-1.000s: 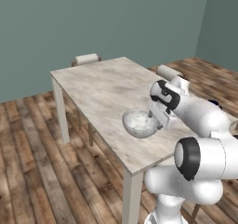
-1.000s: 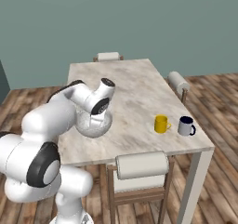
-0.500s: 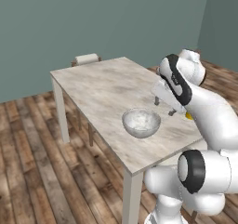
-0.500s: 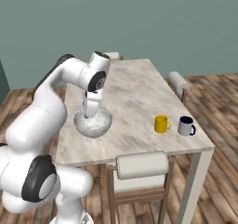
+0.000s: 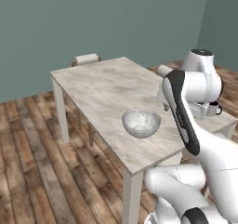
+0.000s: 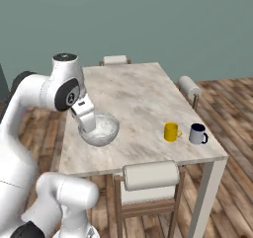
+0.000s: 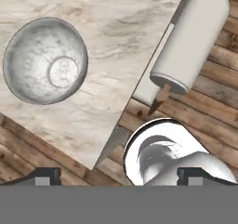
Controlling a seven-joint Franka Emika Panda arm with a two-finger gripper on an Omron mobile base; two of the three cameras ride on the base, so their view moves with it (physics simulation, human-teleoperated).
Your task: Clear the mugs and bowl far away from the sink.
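Note:
The whitish-grey speckled bowl [image 6: 101, 129] [image 5: 141, 122] [image 7: 45, 60] stands upright near one long edge of the marble table [image 6: 133, 91]. Two mugs sit side by side near the opposite edge: a yellow one [image 6: 171, 131] and a pale one with a dark rim [image 6: 198, 133] [image 5: 214, 109]. My gripper [image 6: 88, 125] [image 7: 120, 175] hangs high above the table's edge, clear of the bowl. It is open wide, with nothing between its fingertips [image 7: 44, 174]. The sink is out of view.
Chairs with white roll backs stand around the table: one at the near side [image 6: 150, 175], one at the right end [image 6: 189, 86] [image 7: 190, 37], one at the far side [image 6: 115, 59] [image 5: 87, 59]. Wooden floor [image 5: 32, 162] surrounds it.
The open gripper has risen from the bowl and drawn back toward the table's edge. The bowl stays where it was on the table, and the mugs have not moved.

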